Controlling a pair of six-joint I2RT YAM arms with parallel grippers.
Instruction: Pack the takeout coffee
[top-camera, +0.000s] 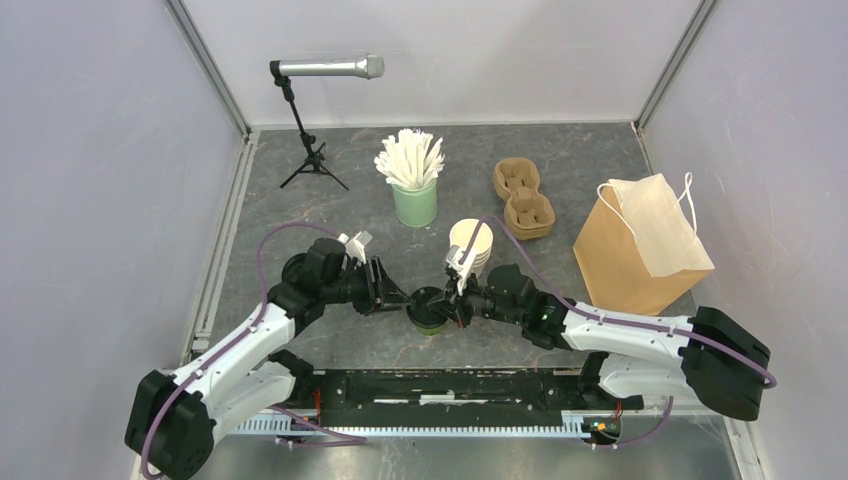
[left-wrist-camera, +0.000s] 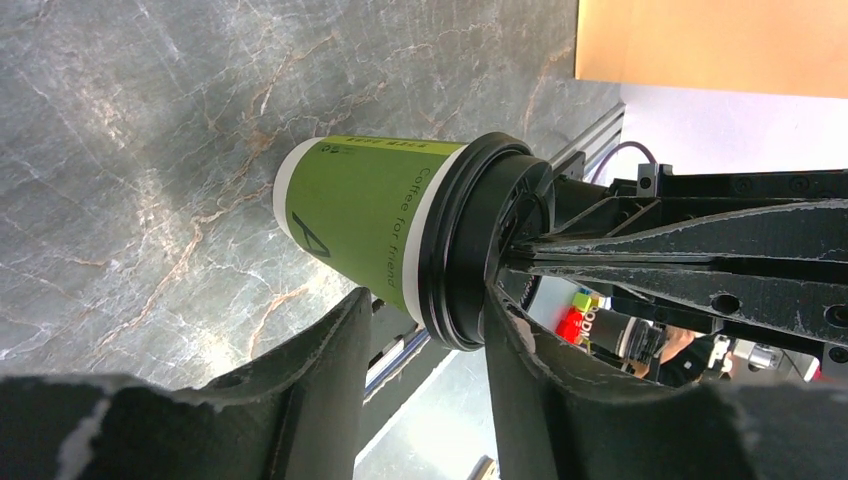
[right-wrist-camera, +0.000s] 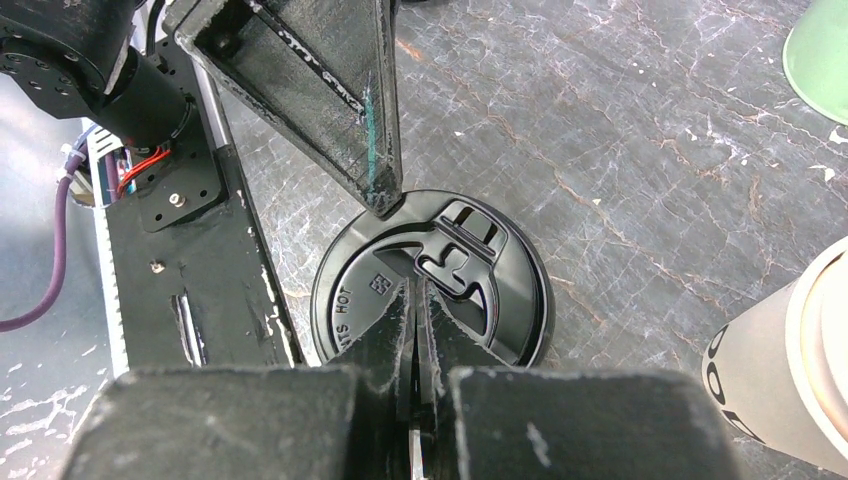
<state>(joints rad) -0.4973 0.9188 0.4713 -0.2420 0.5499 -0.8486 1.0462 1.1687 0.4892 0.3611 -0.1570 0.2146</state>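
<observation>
Right gripper (right-wrist-camera: 411, 292) | clenched, tips resting on black lid (right-wrist-camera: 485, 300) of olive-green cup (left-wrist-camera: 355, 215), just below it | left gripper (left-wrist-camera: 428, 305) | released, jaws astride same lid, one finger touching rim | cup upright between both grippers

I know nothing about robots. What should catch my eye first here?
Both arms meet mid-table over one olive-green cup: the left gripper straddles its black lid and the right gripper, closed, touches the lid's top. A brown paper bag stands at the right; a microphone stands at the back left.
</observation>
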